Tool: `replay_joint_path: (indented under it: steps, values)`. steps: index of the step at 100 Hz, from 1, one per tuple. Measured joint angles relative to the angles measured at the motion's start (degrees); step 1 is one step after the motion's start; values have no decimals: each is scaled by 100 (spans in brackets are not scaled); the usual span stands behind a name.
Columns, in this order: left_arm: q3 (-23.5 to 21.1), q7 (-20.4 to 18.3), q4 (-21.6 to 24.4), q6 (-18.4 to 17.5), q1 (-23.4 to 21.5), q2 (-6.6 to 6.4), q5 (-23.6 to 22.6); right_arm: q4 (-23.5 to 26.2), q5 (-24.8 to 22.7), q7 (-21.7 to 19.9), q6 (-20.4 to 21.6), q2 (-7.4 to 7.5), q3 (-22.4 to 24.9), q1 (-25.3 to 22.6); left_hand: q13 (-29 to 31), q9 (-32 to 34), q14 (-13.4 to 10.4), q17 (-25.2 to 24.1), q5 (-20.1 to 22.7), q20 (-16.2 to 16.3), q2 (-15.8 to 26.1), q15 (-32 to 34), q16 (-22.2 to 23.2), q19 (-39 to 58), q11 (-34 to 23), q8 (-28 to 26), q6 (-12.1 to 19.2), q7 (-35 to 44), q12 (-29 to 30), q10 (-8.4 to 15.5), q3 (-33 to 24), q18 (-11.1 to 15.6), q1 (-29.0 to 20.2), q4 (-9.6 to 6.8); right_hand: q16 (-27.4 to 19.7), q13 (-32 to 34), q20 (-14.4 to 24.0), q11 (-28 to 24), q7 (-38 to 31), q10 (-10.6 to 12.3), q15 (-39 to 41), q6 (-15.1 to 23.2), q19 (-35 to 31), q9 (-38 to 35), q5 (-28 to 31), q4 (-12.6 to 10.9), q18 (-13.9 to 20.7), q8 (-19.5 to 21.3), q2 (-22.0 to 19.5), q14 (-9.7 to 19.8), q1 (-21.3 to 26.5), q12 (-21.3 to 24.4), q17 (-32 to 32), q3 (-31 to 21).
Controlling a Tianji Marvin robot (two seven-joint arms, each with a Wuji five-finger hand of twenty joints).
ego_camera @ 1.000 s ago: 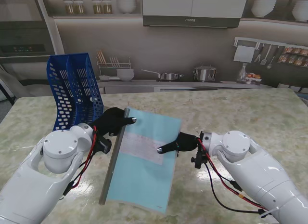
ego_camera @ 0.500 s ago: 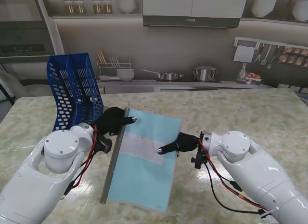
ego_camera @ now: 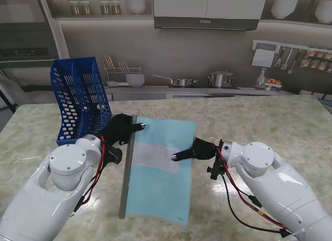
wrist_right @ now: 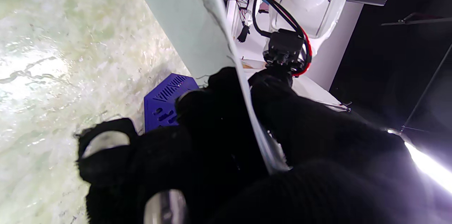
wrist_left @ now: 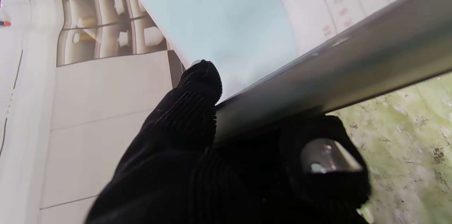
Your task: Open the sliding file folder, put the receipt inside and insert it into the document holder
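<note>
Meanwhile, the black-gloved left hand [ego_camera: 120, 131] gripped the pale-blue plastic folder's [ego_camera: 161, 192] grey slide bar [ego_camera: 127, 171]; the black-gloved right hand [ego_camera: 199, 149] pinched its opposite edge (receipt [ego_camera: 155, 157] inside).

The receipt's [ego_camera: 153, 158] print is too small to read (even in the left wrist view, blurred). The left hand [ego_camera: 120, 130] leaves the folder's [ego_camera: 161, 194] far spine end in view.
</note>
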State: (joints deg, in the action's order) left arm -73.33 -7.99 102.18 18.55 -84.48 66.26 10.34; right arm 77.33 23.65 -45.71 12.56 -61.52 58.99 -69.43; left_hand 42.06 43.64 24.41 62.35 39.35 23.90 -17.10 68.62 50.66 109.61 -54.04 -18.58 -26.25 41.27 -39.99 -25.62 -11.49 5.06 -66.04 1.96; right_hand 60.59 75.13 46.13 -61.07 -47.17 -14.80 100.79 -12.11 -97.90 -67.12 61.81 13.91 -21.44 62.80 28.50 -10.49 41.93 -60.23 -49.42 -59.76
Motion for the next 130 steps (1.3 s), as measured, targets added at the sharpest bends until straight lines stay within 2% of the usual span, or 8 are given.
replay_joint_path:
  steps: [32,59,81,98,108,117,125,130]
  values:
    - [-52,430,-69,-489,-190,127,315,220,36,290,21,-16,286,-182,-94,0,2,-112,-462,0,-172,-6,-176,-130,12,110,180,-288,0,90,-25,-6,-165,0,0,0,-2,0,-4,-18,0,-6,-4,-61,129,-2,-53,73,62,-35,0,0,-5,-32]
    - [-65,889,-57,-897,-402,233,466,407,31,456,73,-25,445,-291,-233,-62,2,-288,-525,0,-123,-16,-414,-458,76,282,126,-1640,79,145,213,-6,-222,47,0,0,-3,0,-6,-24,0,-6,-4,-72,182,-2,-65,80,126,-44,0,0,-8,-57]
    - [-52,915,-100,-980,-423,260,532,580,-7,554,111,-24,539,-350,-805,-486,252,-992,-289,320,-144,-344,-411,-748,606,555,48,-2672,809,26,-611,-263,1576,-28,0,0,-3,0,-14,-27,0,-6,-4,-113,238,-2,-99,94,142,-63,0,0,-20,-57]
    - [-96,856,-148,-1014,-431,260,412,720,-53,613,113,-20,623,-389,-2004,-1203,577,-2479,-61,1139,-147,-1243,-765,-1788,1912,569,35,-3367,1451,-178,-1045,-1131,2501,135,0,1,-6,0,-15,-29,0,-6,-5,-115,238,-2,-103,126,141,-68,0,0,-34,-57]
    - [-133,818,-153,-1010,-441,251,368,801,-55,653,121,-20,679,-411,-2585,-1625,673,-3569,-61,1427,-147,-1837,-1320,-2640,2780,646,-21,-3488,1943,-311,-1231,-2418,2805,242,0,1,-8,0,-15,-30,0,-6,-5,-116,239,-2,-105,127,142,-69,0,0,-42,-57]
    - [-144,797,-187,-1002,-434,244,335,892,-64,713,135,-19,737,-435,-2977,-1997,839,-4698,-85,1487,-147,-2507,-1891,-3440,3363,824,-80,-3622,2267,-330,-1511,-3028,2979,246,1,1,-9,0,-15,-32,0,-7,-5,-117,240,-2,-108,128,141,-70,0,0,-51,-57]
    - [-148,751,-248,-997,-415,238,332,970,-89,761,157,-16,773,-450,-3561,-2464,902,-5867,-465,1487,-148,-3442,-2416,-4105,3675,962,-23,-3757,2408,-5,-1638,-3460,3212,288,1,1,-23,0,-15,-32,0,-7,-5,-117,240,-2,-111,128,142,-71,0,0,-55,-58]
    - [-148,709,-293,-993,-399,231,331,1003,-95,781,165,-15,784,-453,-3631,-2657,868,-6372,-678,1205,-158,-4097,-2726,-4577,3779,1017,85,-3825,2464,226,-1710,-3545,3287,309,1,1,-33,0,-15,-32,0,-7,-8,-118,240,-2,-111,128,141,-71,0,0,-56,-58]
